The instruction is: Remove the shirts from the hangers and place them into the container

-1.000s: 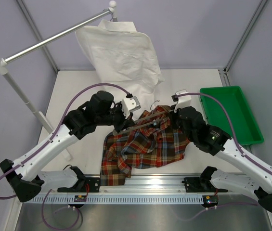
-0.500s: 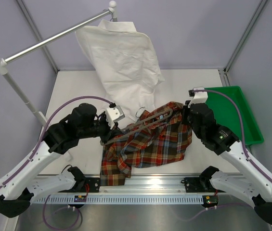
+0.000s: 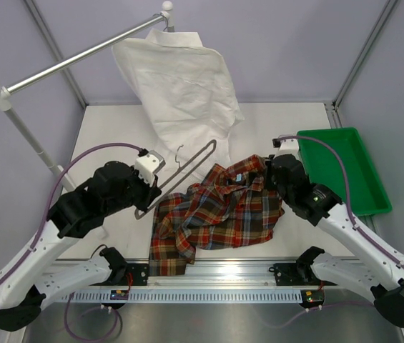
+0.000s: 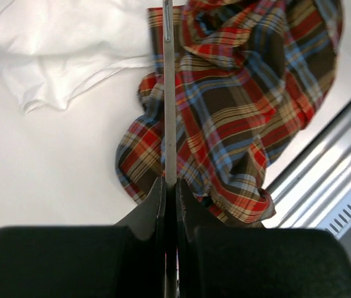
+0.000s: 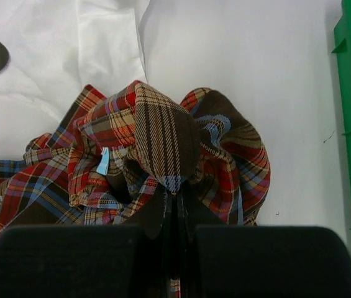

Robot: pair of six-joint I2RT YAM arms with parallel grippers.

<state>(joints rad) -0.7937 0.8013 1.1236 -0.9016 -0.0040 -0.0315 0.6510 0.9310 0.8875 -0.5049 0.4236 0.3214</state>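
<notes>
1. Since half a second ago: the hanger [image 3: 184,174] is out of the plaid shirt [image 3: 216,214]. It is now held up in the air on a slant just left of the shirt, over the counter [image 3: 116,136] and the hem of the off-white shirt [image 3: 184,86].
2. The left arm has drawn back to the left. The plaid shirt has sunk lower and spreads on the counter near the front edge.
3. The left hand [image 4: 170,186] is pinched together on the hanger's straight wire.
4. The right hand [image 5: 174,198] is clamped on a raised fold of the plaid shirt near its collar and has eased back from the green bin [image 3: 345,168].
5. Hard to see: in the top view both sets of fingertips are masked, by the wrist on the left and by cloth on the right. In the left wrist view the wire runs off the top edge.
6. Only the top view shows the off-white shirt hanging from the rail [image 3: 80,61], and the whole bin, which holds no shirt.
7. The right wrist view shows one bin wall at its right edge and a hanger corner at upper left.
</notes>
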